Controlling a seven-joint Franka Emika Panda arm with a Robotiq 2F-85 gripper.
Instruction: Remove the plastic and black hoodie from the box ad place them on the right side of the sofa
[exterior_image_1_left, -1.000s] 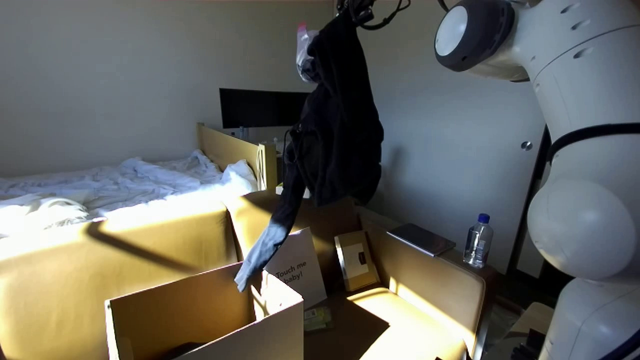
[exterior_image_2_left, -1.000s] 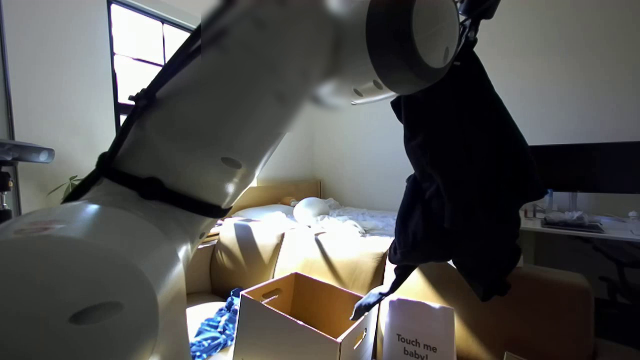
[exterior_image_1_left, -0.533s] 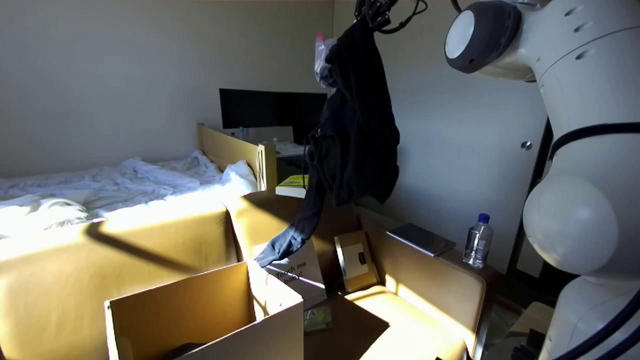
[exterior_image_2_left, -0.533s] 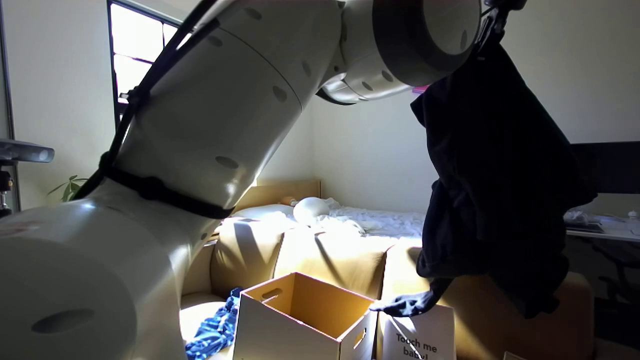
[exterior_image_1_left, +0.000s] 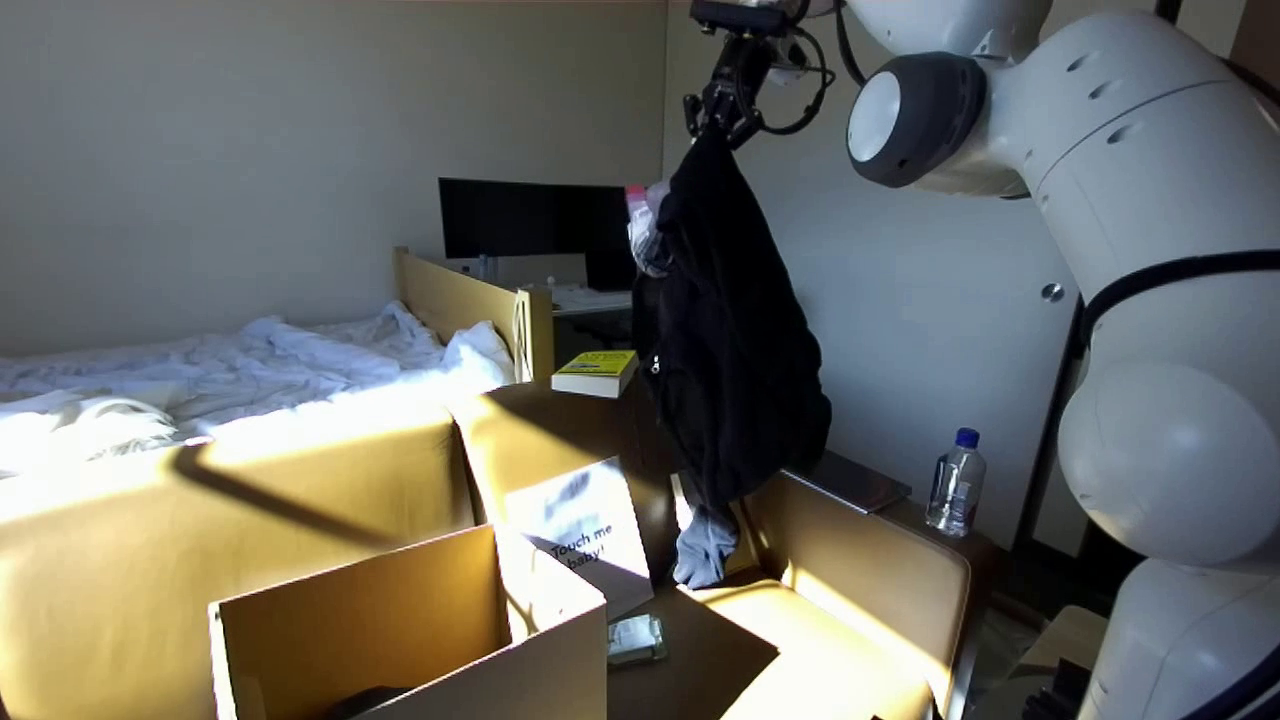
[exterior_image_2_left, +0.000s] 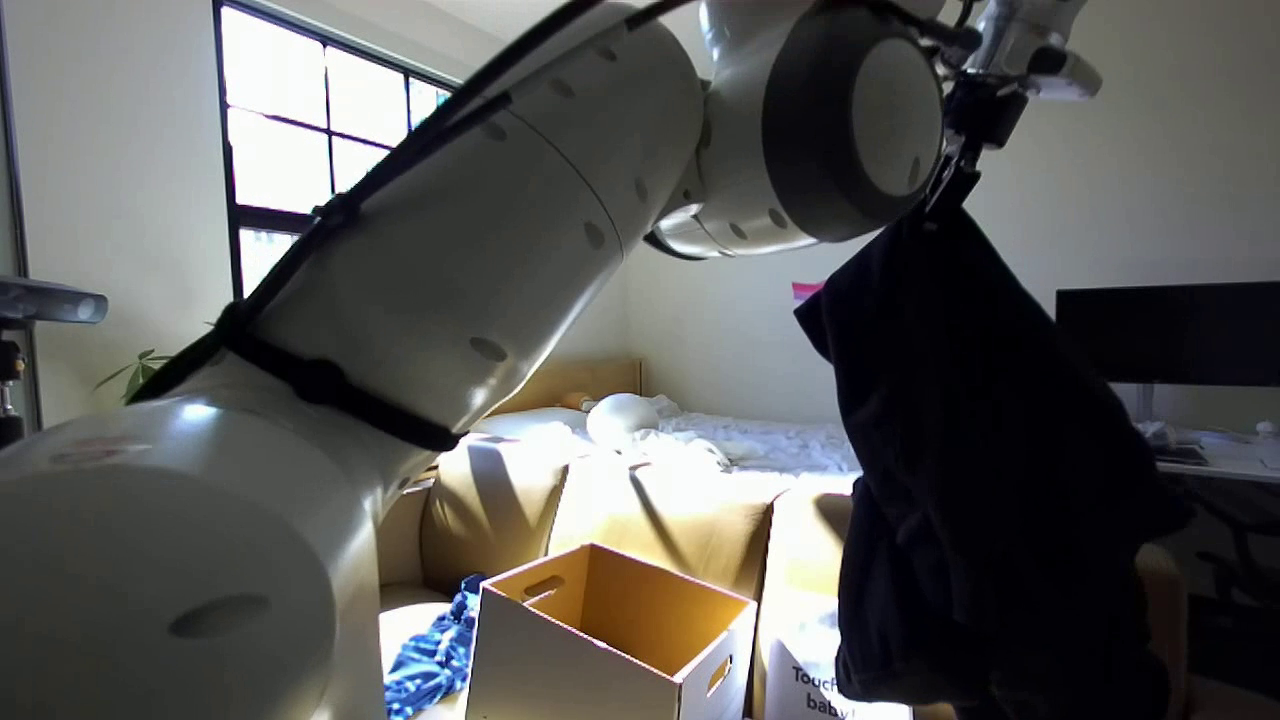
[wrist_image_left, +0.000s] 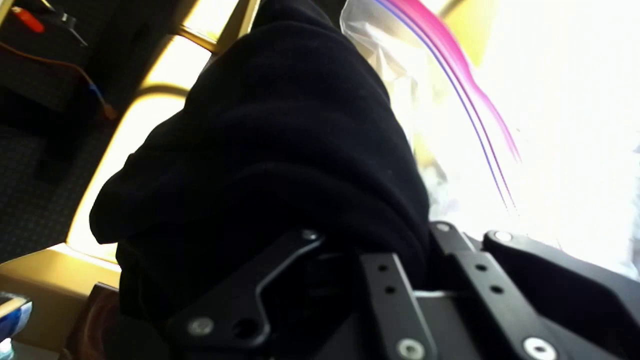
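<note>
My gripper is shut on the top of the black hoodie and holds it in the air. The fingertips are buried in cloth in the wrist view. The hoodie hangs long, its grey-lit sleeve end low in front of the sofa's right corner. A clear plastic bag with a pink strip hangs beside the hoodie; how it is held is hidden. The bag also shows in the wrist view. The open white box stands on the tan sofa, left of the hoodie. Something dark lies inside the box.
A white "Touch me baby!" card leans on the backrest beside the box. A small packet lies on the seat. A laptop and water bottle stand on the right armrest. A yellow book is behind; blue cloth lies left.
My gripper has come down with the hoodie and bag. The hanging sleeve has swung away from the box rim to the sofa's right part.
</note>
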